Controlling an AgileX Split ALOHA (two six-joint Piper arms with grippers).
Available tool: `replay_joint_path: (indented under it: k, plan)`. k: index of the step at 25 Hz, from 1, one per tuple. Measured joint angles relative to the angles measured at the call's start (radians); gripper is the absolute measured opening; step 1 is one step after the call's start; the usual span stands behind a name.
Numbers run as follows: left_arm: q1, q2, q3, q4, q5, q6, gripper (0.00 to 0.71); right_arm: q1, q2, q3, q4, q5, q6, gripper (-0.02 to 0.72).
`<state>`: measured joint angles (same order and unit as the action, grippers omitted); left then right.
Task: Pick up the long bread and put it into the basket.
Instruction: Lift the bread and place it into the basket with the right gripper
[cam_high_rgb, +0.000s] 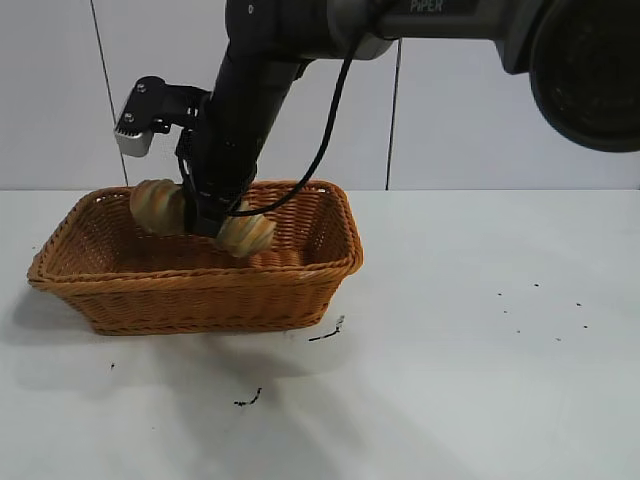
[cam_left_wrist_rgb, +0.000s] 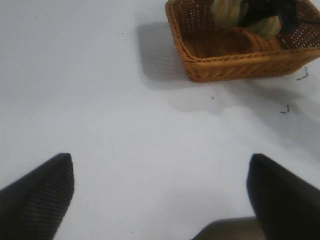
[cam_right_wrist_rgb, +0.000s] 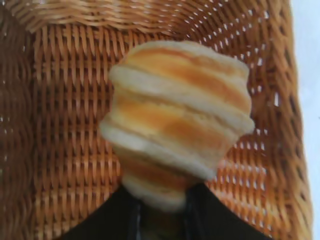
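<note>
The long bread (cam_high_rgb: 157, 207), golden-brown with crosswise ridges, hangs tilted over the inside of the orange-brown wicker basket (cam_high_rgb: 200, 300) at the table's left. My right gripper (cam_high_rgb: 210, 215) reaches down from above, shut on the bread's middle, with both ends sticking out. In the right wrist view the bread (cam_right_wrist_rgb: 175, 120) sits between the dark fingers (cam_right_wrist_rgb: 117, 215) above the basket's woven floor (cam_right_wrist_rgb: 70, 125). My left gripper (cam_left_wrist_rgb: 160, 160) is open and empty, high over bare table, far from the basket (cam_left_wrist_rgb: 235, 60); the left arm is out of the exterior view.
Small dark scraps lie on the white table in front of the basket (cam_high_rgb: 250, 398) and by its front right corner (cam_high_rgb: 328, 330), with specks at the right (cam_high_rgb: 540, 310). A white panelled wall stands behind.
</note>
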<state>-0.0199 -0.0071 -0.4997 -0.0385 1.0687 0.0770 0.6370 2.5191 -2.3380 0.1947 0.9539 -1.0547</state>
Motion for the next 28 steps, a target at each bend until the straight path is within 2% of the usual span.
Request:
replay_joint_path:
  k: [8, 9, 11, 14, 17, 20, 23, 28]
  plan:
    - [0.000, 0.000, 0.000, 0.000, 0.000, 0.000, 0.692, 0.000, -0.073, 0.000, 0.035, 0.023, 0.089, 0.689]
    - [0.000, 0.000, 0.000, 0.000, 0.000, 0.000, 0.692, 0.000, -0.083, 0.000, 0.041, 0.027, 0.125, 0.689]
    - [0.000, 0.000, 0.000, 0.000, 0.000, 0.000, 0.692, 0.000, -0.100, 0.000, 0.049, 0.030, 0.242, 0.689]
    - [0.000, 0.000, 0.000, 0.000, 0.000, 0.000, 0.692, 0.000, -0.121, 0.000, 0.043, 0.035, 0.541, 0.689]
    - [0.000, 0.000, 0.000, 0.000, 0.000, 0.000, 0.692, -0.010, -0.125, -0.001, 0.034, 0.059, 0.735, 0.689]
    - [0.000, 0.000, 0.000, 0.000, 0.000, 0.000, 0.692, -0.032, -0.125, -0.001, 0.022, 0.079, 0.846, 0.689]
    - [0.000, 0.000, 0.000, 0.000, 0.000, 0.000, 0.692, -0.080, -0.125, -0.001, -0.003, 0.079, 0.910, 0.689]
    - [0.000, 0.000, 0.000, 0.000, 0.000, 0.000, 0.692, -0.223, -0.125, -0.001, -0.031, 0.098, 0.939, 0.689]
